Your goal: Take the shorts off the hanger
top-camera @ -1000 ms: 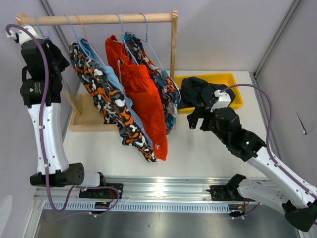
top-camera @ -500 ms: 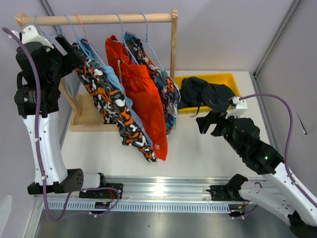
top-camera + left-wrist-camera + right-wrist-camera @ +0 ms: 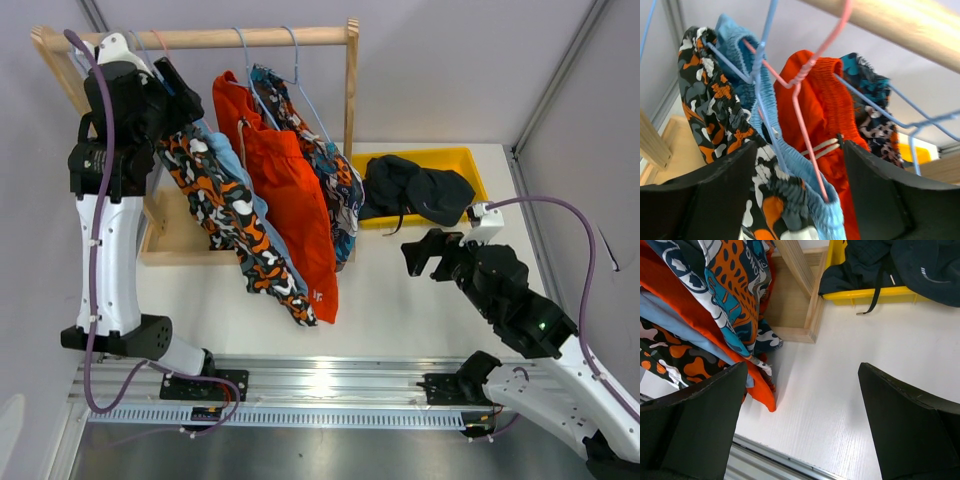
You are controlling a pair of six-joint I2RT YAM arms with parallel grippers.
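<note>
- The left arm stands tall from its base at the near left, with its wrist up by the left end of the wooden rail [image 3: 200,38].
- The left gripper [image 3: 172,88] points right into the hung clothes. From above its fingers are hard to make out.
- The left wrist view shows that gripper's jaws well apart. The waistbands of the camouflage shorts [image 3: 705,95] and light blue shorts [image 3: 732,37] and a pink hanger [image 3: 805,115] lie between them. Whether a finger presses the cloth I cannot tell.
- Further right on the rail hang the red-orange shorts [image 3: 290,190] and the patterned shorts [image 3: 330,180].
- The dark navy shorts [image 3: 410,190] lie off the rail, heaped in the yellow bin [image 3: 472,160] at the far right.
- The right arm slants from the near right toward the far left.
- The right gripper [image 3: 425,255] hangs well above the table [image 3: 850,390], just near of the bin, its jaws spread wide on nothing.
- The right wrist view and the top view show the hems hanging by the rack base [image 3: 795,332].
</note>
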